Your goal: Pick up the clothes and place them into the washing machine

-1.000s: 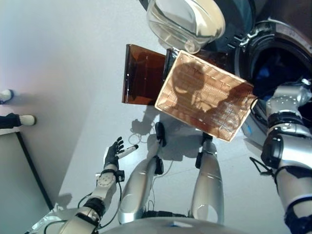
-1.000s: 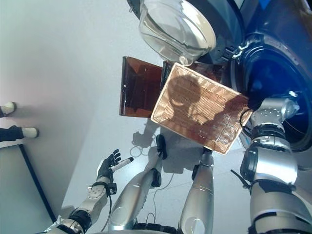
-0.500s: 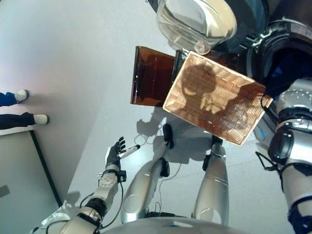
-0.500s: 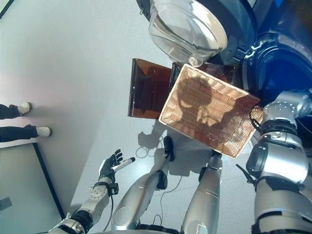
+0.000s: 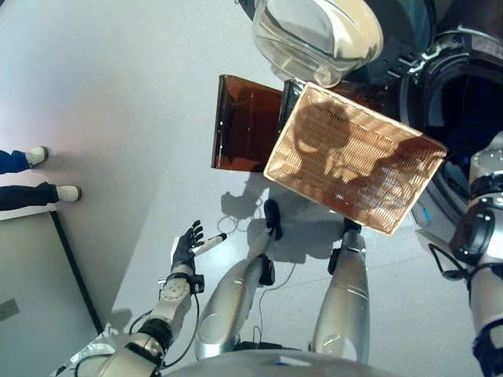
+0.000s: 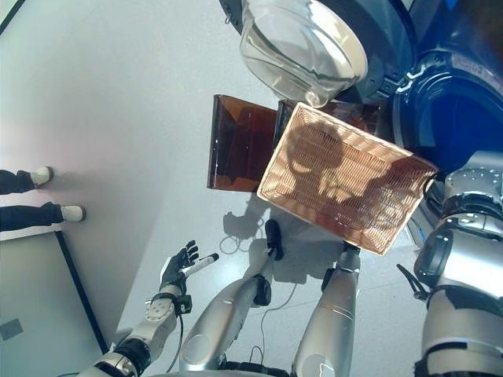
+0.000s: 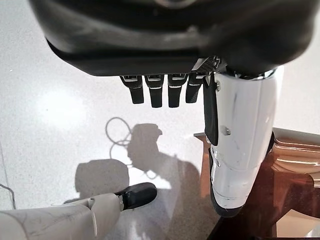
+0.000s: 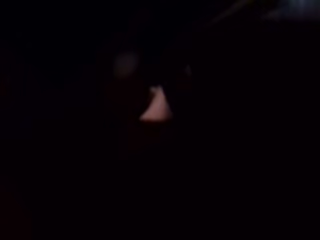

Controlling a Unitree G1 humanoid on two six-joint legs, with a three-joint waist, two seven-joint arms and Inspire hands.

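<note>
The wicker basket [image 5: 354, 157] stands empty on a brown stand [image 5: 244, 122]. Behind it on the right is the washing machine [image 6: 460, 110], its glass door [image 5: 318, 35] swung open. The drum looks dark blue inside, and no clothes can be made out there. My right arm [image 6: 471, 196] reaches past the basket's right corner into the drum, so the right hand is hidden. The right wrist view is almost black. My left hand [image 5: 186, 245] hangs low at the left over the floor, open, with straight fingers [image 7: 155, 92] and a white-covered thumb [image 7: 242, 140], holding nothing.
A person's legs and white shoes [image 5: 49, 192] show at the left edge. A grey panel with a dark border [image 5: 31, 290] lies at the lower left. Grey floor [image 5: 118, 102] spreads to the left of the stand.
The camera shifted a little. My right arm has moved further right, toward the drum. The left hand and the basket have stayed where they were.
</note>
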